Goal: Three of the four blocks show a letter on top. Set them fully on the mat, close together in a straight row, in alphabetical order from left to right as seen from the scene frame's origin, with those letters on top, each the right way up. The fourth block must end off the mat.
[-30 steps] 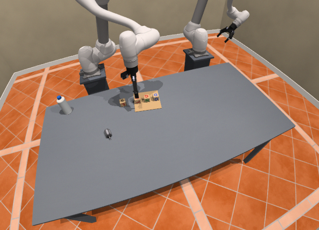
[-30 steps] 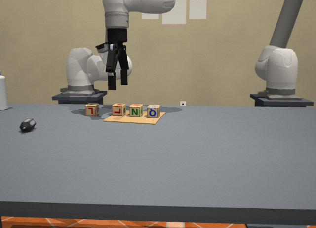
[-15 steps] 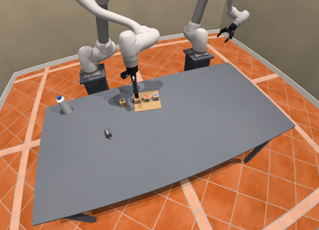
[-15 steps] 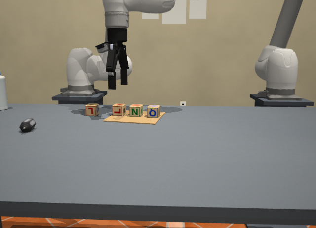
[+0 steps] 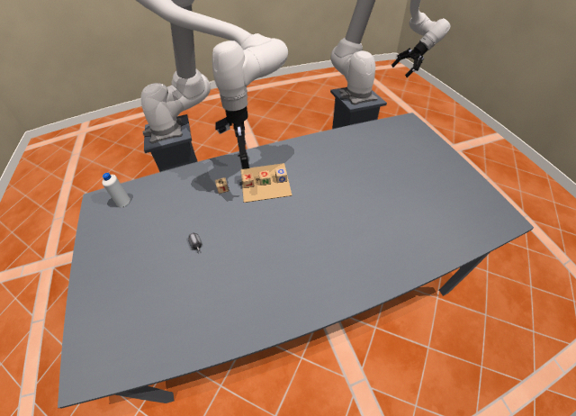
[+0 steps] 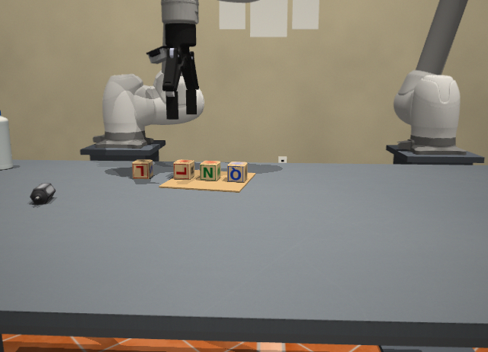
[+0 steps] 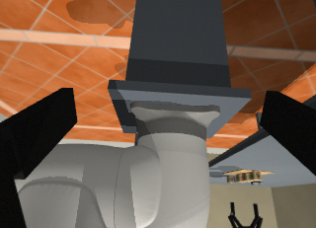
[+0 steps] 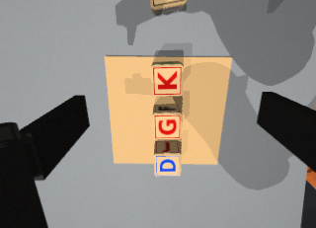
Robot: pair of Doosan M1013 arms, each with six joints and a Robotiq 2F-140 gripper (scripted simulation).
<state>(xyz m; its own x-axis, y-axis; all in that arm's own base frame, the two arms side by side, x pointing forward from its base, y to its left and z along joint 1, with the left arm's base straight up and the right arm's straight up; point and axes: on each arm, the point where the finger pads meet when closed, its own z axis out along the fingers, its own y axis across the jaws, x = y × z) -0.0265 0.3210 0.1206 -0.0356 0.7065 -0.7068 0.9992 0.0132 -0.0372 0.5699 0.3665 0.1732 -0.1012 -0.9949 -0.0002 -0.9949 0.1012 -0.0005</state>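
Note:
The K block (image 5: 247, 176) (image 6: 183, 170) (image 8: 167, 80), G block (image 5: 265, 174) (image 6: 210, 171) (image 8: 167, 126) and D block (image 5: 281, 172) (image 6: 236, 172) (image 8: 168, 165) stand in a straight row with small gaps on the mat (image 5: 267, 194) (image 6: 200, 186) (image 8: 128, 144). All letters face the same way, reading D, G, K from the robots' side. D stands close to the mat's edge. The fourth block (image 5: 221, 185) (image 6: 142, 169) (image 8: 168, 0) stands off the mat beyond K. My right gripper (image 5: 244, 161) (image 6: 181, 111) (image 8: 172, 109) is open and empty, high above the row. My left gripper (image 5: 401, 69) (image 7: 169, 107) is open, far from the table.
A white bottle (image 5: 116, 191) (image 6: 4, 143) with a blue cap stands near the table's corner, beyond the fourth block. A small dark object (image 5: 194, 240) (image 6: 43, 193) lies on the table (image 5: 325, 263) (image 6: 275, 241), farther from the robots.

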